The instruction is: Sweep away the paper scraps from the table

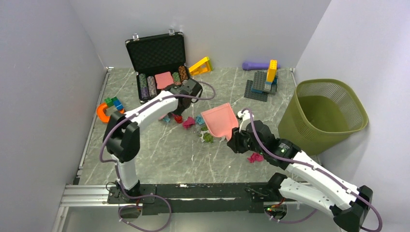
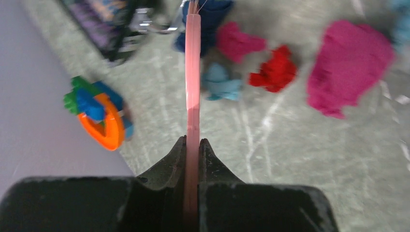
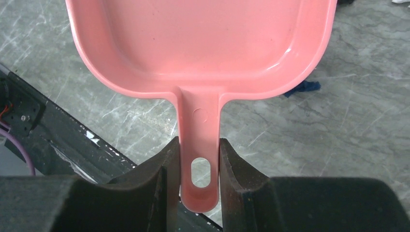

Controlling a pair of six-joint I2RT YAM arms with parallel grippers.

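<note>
Paper scraps lie on the grey marble table [image 1: 159, 159]: teal [image 1: 167, 118], red [image 1: 178, 117], magenta [image 1: 188, 122], teal [image 1: 199, 119], green [image 1: 208, 137], and a magenta one [image 1: 255, 157] beside the right arm. My left gripper [image 1: 180, 101] [image 2: 193, 141] is shut on a thin pink flat tool [image 2: 193, 72], seen edge-on. It hangs over teal [image 2: 221, 82], red [image 2: 274, 72], magenta [image 2: 349, 67] and navy [image 2: 208, 24] scraps. My right gripper [image 1: 238, 140] [image 3: 199, 166] is shut on the handle of a pink dustpan [image 1: 220, 121] [image 3: 203, 43]. The pan looks empty.
An olive bin [image 1: 324, 113] stands at the right. An open black case [image 1: 157, 63] with poker chips is at the back. An orange, blue and green brick toy [image 1: 107, 108] [image 2: 99, 113] lies by the left wall. A yellow brick piece [image 1: 200, 65], purple cylinder [image 1: 256, 65] and grey baseplate [image 1: 263, 84] are at the back.
</note>
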